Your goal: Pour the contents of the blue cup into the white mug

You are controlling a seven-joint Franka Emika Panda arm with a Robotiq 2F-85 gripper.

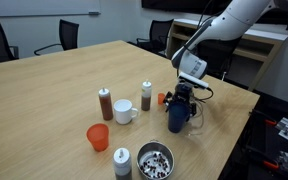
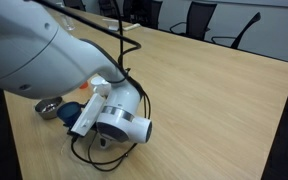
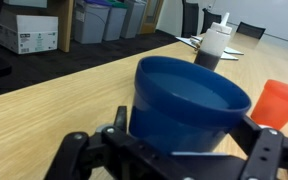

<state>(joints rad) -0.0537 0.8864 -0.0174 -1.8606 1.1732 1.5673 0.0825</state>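
Wrist view: nearest the lens, the dark fingers (image 3: 117,128) of the claw (image 3: 184,150) stand on either side of the blue cup (image 3: 184,98), open around its lower wall. The bottom edge of the picture cuts off the finger roots. The cup is upright and its mouth faces the lens. The inside reads as plain blue, so what it holds cannot be made out. Just past it, an orange-red cup (image 3: 281,103) is cut off by the right edge. Farther back on the wooden worktop (image 3: 74,85) stands a shaker (image 3: 215,45), with a white cap over dark contents.

In an exterior view the claw (image 1: 182,104) is open around the blue cup (image 1: 178,119) near the worktop's (image 1: 64,80) edge. Whether the cup's base touches the wood cannot be told. The white mug (image 1: 125,111) stands well apart from it, between a brown shaker (image 1: 105,103) and a white-capped dark shaker (image 1: 146,96). Its handle is on the right. A metal bowl (image 1: 155,158) lies nearer the camera.

In an exterior view the arm's white housing (image 2: 119,115) fills the foreground and hides the claw. The metal bowl (image 2: 48,107), the blue cup, the white mug and an orange cup peek out beside it.
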